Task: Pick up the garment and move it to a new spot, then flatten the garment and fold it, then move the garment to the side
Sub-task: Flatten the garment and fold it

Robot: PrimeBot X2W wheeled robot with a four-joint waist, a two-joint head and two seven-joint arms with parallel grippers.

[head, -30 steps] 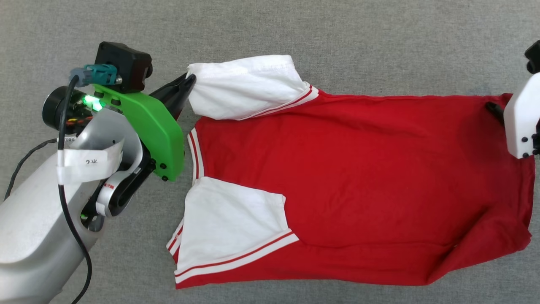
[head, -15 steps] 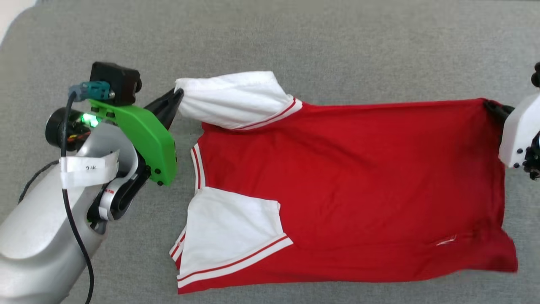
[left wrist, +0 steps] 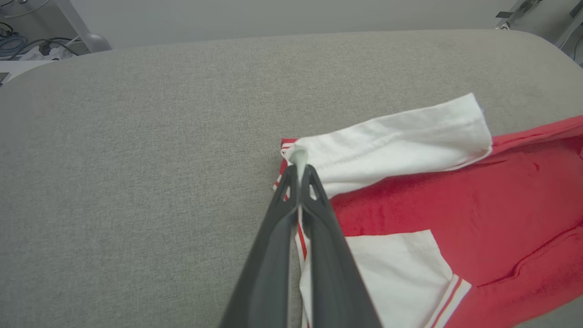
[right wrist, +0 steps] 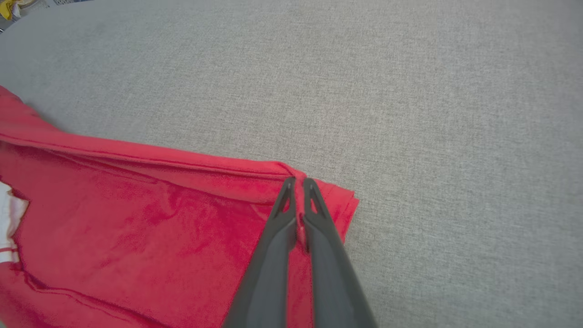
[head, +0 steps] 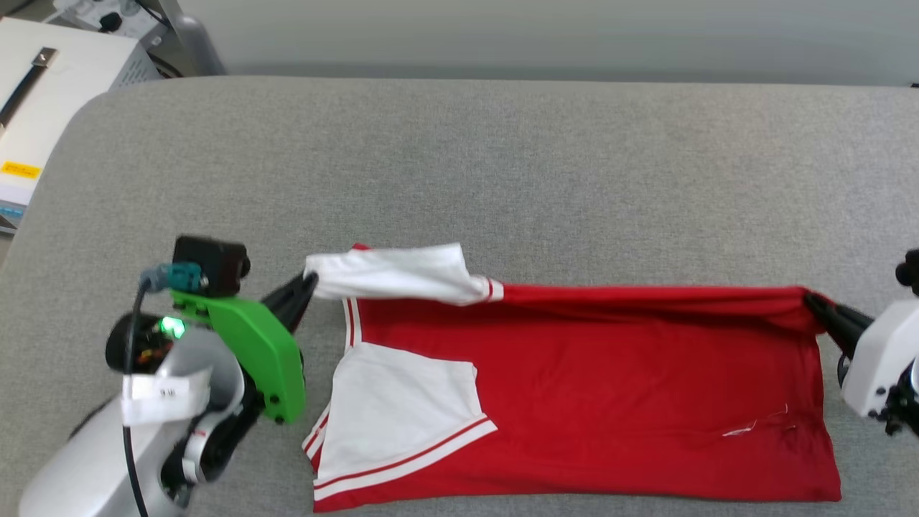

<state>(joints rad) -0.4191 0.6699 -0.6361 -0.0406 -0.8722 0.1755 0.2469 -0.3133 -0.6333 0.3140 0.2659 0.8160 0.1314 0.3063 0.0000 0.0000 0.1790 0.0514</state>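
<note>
The garment (head: 610, 380), a red shirt with white sleeves and red-and-white striped trim, lies spread on the grey padded table, collar end to the left. Its far edge is lifted off the surface between my two grippers. My left gripper (head: 307, 283) is shut on the tip of the far white sleeve (left wrist: 387, 136), which stretches out from its fingers (left wrist: 298, 175). At the right, my right gripper (head: 815, 301) is shut on the far hem corner (right wrist: 319, 191), red cloth pinched between its fingertips (right wrist: 298, 184). The near white sleeve (head: 402, 402) lies flat. No lettering shows.
The grey padded table (head: 502, 158) stretches well beyond the shirt to its rounded far edge. A white box with a black strap (head: 43, 93) and cables stands off the far left corner. A small white tag (head: 739, 431) shows near the shirt's hem.
The head camera has tilted up, so the far table edge now shows. Both grippers have raised the shirt's far edge and drawn it toward me; the right gripper closed on the hem corner.
</note>
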